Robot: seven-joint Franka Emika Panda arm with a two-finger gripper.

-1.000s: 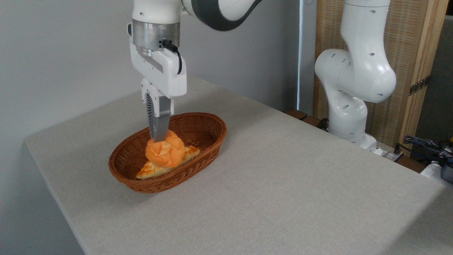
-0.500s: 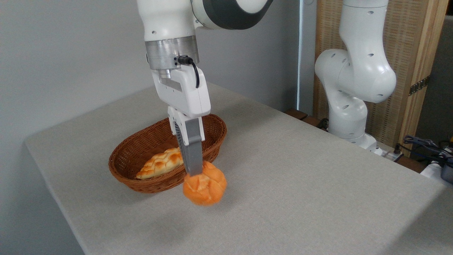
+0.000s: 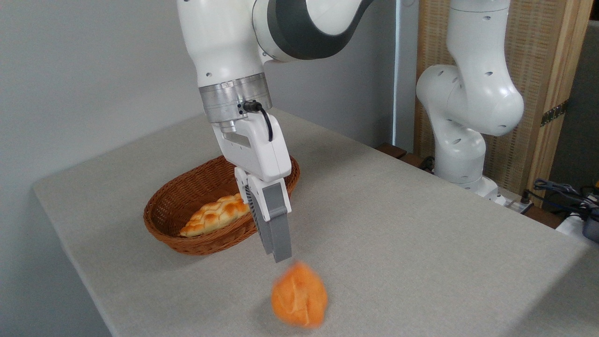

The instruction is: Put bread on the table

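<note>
The bread (image 3: 298, 295), a small orange-golden lobed bun, shows motion-blurred just over the table (image 3: 412, 220) near its front edge, standing on edge. My gripper (image 3: 277, 255) hangs tilted right above it and slightly left, and its fingertips are clear of the bun. Seen side-on, the grey fingers (image 3: 276, 234) overlap and hold nothing; the gripper is only just starting to open. Whether the bun rests on the light grey tabletop or is still in the air cannot be told from the blur.
A brown oval wicker basket (image 3: 164, 230) stands behind and left of the gripper, with a long braided golden loaf (image 3: 213, 219) in it. The arm's white base (image 3: 461, 154) stands at the table's far right edge, with cables (image 3: 564, 189) beside it.
The gripper carried the bun out of the basket, forward and to the right over the table. The bun has now left the fingers and dropped below them.
</note>
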